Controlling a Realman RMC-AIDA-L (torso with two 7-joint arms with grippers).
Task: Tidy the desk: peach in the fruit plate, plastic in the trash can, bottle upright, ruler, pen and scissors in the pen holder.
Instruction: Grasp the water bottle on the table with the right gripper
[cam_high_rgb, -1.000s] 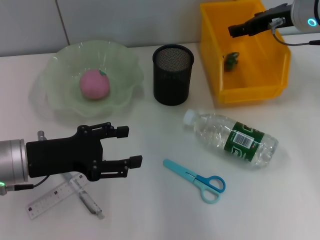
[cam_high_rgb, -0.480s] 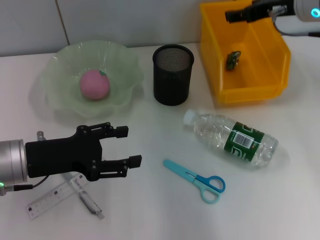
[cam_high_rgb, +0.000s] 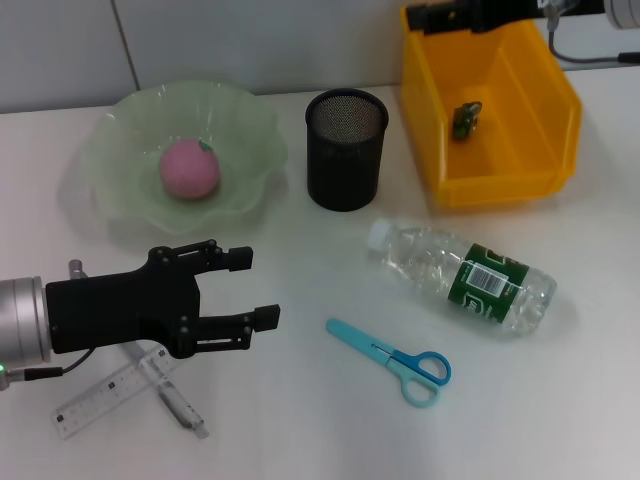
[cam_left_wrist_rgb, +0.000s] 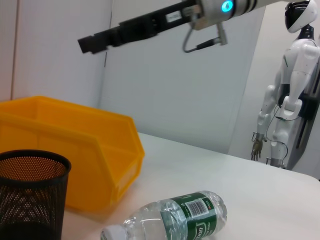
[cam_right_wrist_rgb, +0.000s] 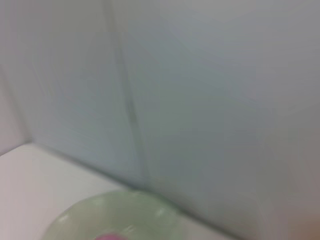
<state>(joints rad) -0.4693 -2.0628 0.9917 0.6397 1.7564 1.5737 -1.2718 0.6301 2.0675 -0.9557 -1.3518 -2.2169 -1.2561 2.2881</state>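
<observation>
The pink peach (cam_high_rgb: 189, 168) lies in the pale-green fruit plate (cam_high_rgb: 118, 120) at the back left. The dark-green plastic (cam_high_rgb: 464, 119) rests inside the yellow trash can (cam_high_rgb: 500, 185). My right gripper (cam_high_rgb: 418, 17) hovers over the bin's far left corner, empty, and also shows high in the left wrist view as the right gripper (cam_left_wrist_rgb: 86, 44). The bottle (cam_high_rgb: 465, 278) lies on its side, with the scissors (cam_high_rgb: 395, 360) in front of it. The black pen holder (cam_high_rgb: 345, 148) stands empty. My left gripper (cam_high_rgb: 250, 288) is open above the desk, just beyond the ruler (cam_high_rgb: 95, 402) and pen (cam_high_rgb: 172, 396).
The left wrist view shows the pen holder (cam_left_wrist_rgb: 30, 195), trash can (cam_left_wrist_rgb: 75, 150) and lying bottle (cam_left_wrist_rgb: 175, 220), with a white humanoid robot (cam_left_wrist_rgb: 290, 85) standing beyond the desk. A wall runs behind the desk. The right wrist view catches the fruit plate (cam_right_wrist_rgb: 125, 215).
My right arm has moved up and to the left, from over the bin's middle to its far left corner. The left gripper has barely shifted.
</observation>
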